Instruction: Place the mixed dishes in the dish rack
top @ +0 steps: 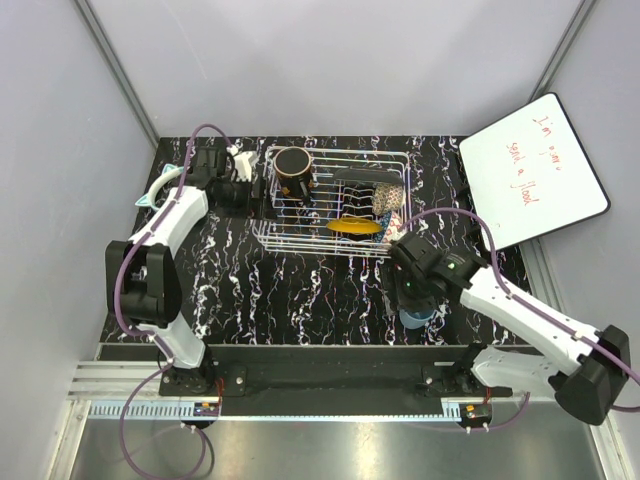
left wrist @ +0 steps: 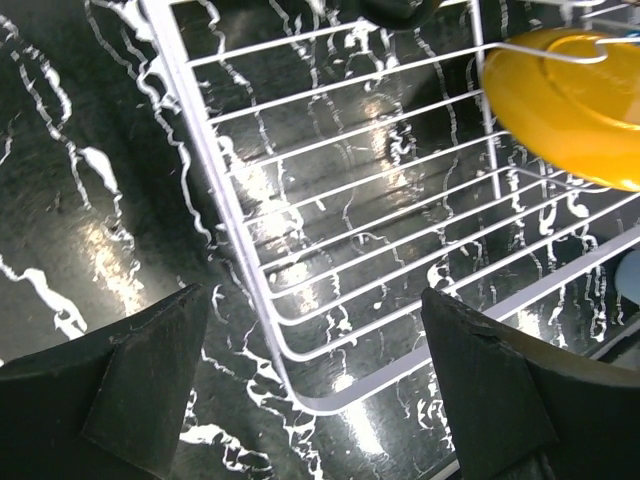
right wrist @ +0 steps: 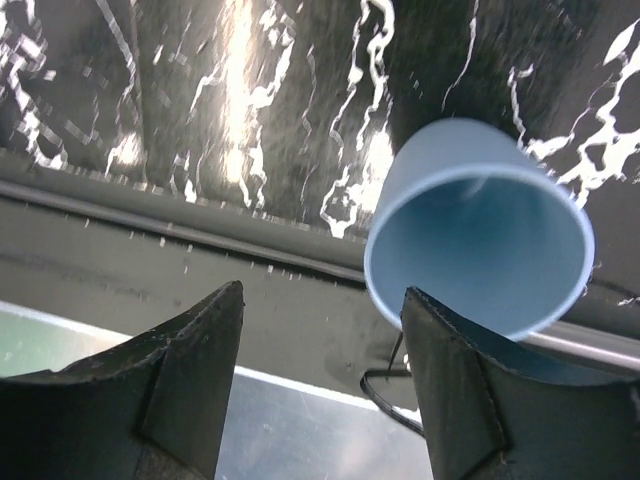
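Rack (top: pixel 300 244), far centre: mug (top: pixel 293 165), yellow plate (top: pixel 355 227), other dishes (top: pixel 375 195) already in. Cup (right wrist: pixel 480 230) sits near right on surface (top: pixel 250 290), still to load. Right hand (right wrist: pixel 322 292) parted at its rim, nothing clamped. Left hand (left wrist: pixel 315 295) released, empty, at rack's left.

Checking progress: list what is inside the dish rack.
The dish rack holds a dark mug rear-left, a yellow plate in front, patterned dishes right; they overlap, hiding their count.

High rear overview, close downward wrist views, dish rack (top: pixel 300 232) common to overview and left
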